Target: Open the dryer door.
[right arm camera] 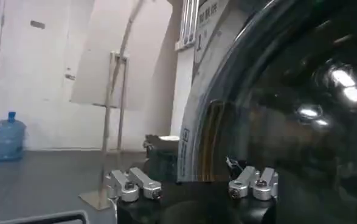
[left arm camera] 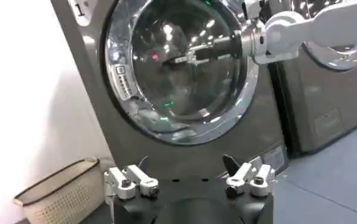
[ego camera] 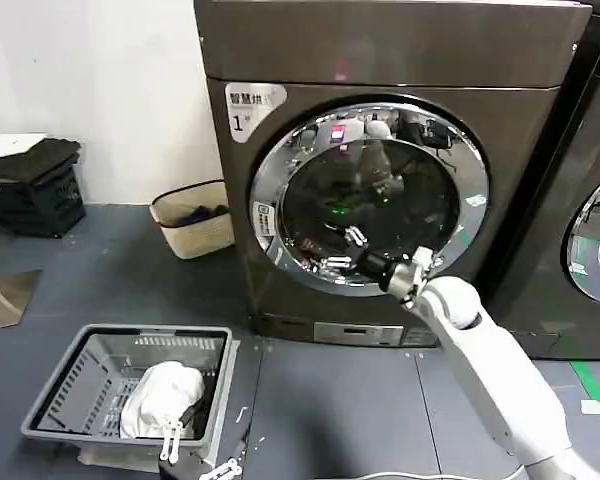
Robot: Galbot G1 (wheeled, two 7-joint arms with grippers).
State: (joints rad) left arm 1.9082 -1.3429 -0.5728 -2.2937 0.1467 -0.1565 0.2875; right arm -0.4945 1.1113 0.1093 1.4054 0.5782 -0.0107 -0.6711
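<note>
A: Right gripper [ego camera: 352, 240] status?
B: At the dryer door [ego camera: 370, 195], low on the glass, about 7 o'clock from the window centre. Fingers spread, nothing clamped between them. Tips look to be on or just off the glass; can't tell which. The left wrist view gives the same: right gripper [left arm camera: 187, 56] reaching across the dark window, arm coming in from the 3 o'clock side.
A: Door?
B: Closed, flush in the front of the dark grey machine [ego camera: 380, 60] with the "1" label [ego camera: 242, 122]. Round, so no long axis; it faces straight out toward the robot. Chrome rim runs most of the width of the machine.
A: Left gripper?
B: Left gripper [left arm camera: 190, 176] parked low, well clear of the door, fingers apart, empty.
A: Clearance?
B: Second machine [ego camera: 590, 200] close at 3 o'clock. Wicker basket [ego camera: 192, 218] against the wall at 9 o'clock, grey laundry basket [ego camera: 130, 385] on the floor at 7 o'clock. Open floor directly in front.
</note>
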